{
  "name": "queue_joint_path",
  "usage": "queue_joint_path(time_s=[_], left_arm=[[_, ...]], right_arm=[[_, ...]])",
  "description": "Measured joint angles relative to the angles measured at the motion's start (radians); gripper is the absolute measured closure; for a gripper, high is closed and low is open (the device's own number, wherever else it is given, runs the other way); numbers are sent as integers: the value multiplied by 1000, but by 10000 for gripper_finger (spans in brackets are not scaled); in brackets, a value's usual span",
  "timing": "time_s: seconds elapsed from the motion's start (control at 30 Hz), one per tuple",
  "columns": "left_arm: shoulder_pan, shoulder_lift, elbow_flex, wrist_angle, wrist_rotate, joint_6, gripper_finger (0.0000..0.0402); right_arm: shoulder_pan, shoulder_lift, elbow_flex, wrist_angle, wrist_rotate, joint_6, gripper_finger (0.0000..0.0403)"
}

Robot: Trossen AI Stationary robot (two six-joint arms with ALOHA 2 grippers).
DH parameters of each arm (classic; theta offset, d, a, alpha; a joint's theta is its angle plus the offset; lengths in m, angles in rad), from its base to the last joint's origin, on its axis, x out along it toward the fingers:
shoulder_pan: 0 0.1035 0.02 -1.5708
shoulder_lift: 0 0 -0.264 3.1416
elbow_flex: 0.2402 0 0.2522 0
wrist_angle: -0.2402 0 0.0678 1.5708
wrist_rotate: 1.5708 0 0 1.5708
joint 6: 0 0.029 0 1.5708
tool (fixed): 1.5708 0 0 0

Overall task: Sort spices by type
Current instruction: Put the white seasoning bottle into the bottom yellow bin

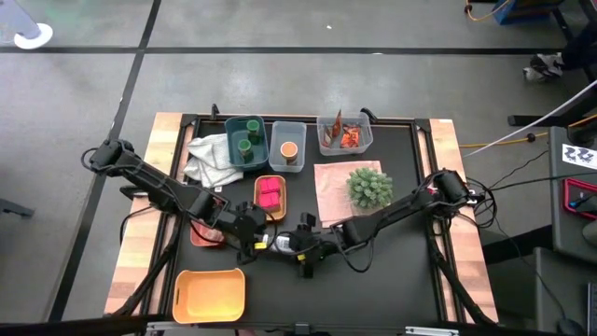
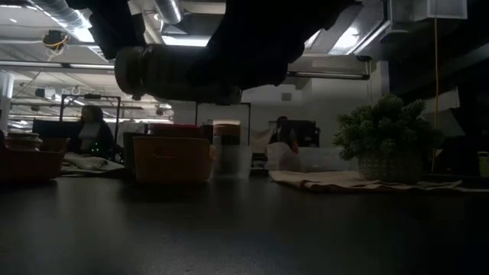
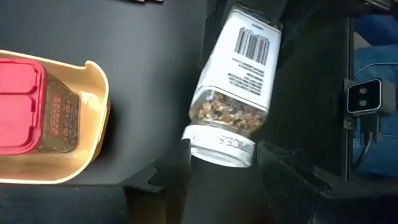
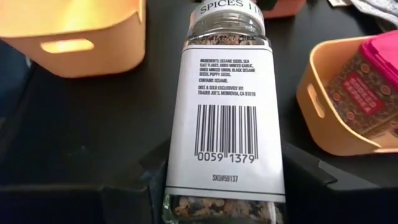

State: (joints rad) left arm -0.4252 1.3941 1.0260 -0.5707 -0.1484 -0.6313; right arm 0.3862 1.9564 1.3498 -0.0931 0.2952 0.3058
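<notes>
Just to the six o'clock side of the counter's [image 1: 392, 243] middle, the clear glass spice bottle [image 1: 280, 242] with white paper barcode label lies between both arms. The left end effector [image 3: 219, 163] clamps its white cap; the right end effector [image 4: 219, 186] clasps its seed-filled base.

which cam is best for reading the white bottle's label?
Right wrist view: the bottle fills the frame, with ingredient text and barcode legible. Left wrist view shows its cap end, seeds and barcode at an angle. High view shows only a small pale shape between the two grippers. Low view: dark arms overhead, bottle not discernible.
</notes>
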Motion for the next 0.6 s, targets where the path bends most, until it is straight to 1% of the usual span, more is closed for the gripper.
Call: queue_joint_path(time_s=[0.23, 0.4, 0.6], left_arm=[[0, 9, 0, 3, -9, -65, 233], [-5, 42, 1, 4, -10, -68, 233], [-26, 56, 1, 3, -5, 37, 233]], right_arm=[[0, 0, 25, -28, 0, -1, 198], [0, -1, 27, -34, 0, -1, 198], [0, -9, 28, -35, 2, -21, 200]])
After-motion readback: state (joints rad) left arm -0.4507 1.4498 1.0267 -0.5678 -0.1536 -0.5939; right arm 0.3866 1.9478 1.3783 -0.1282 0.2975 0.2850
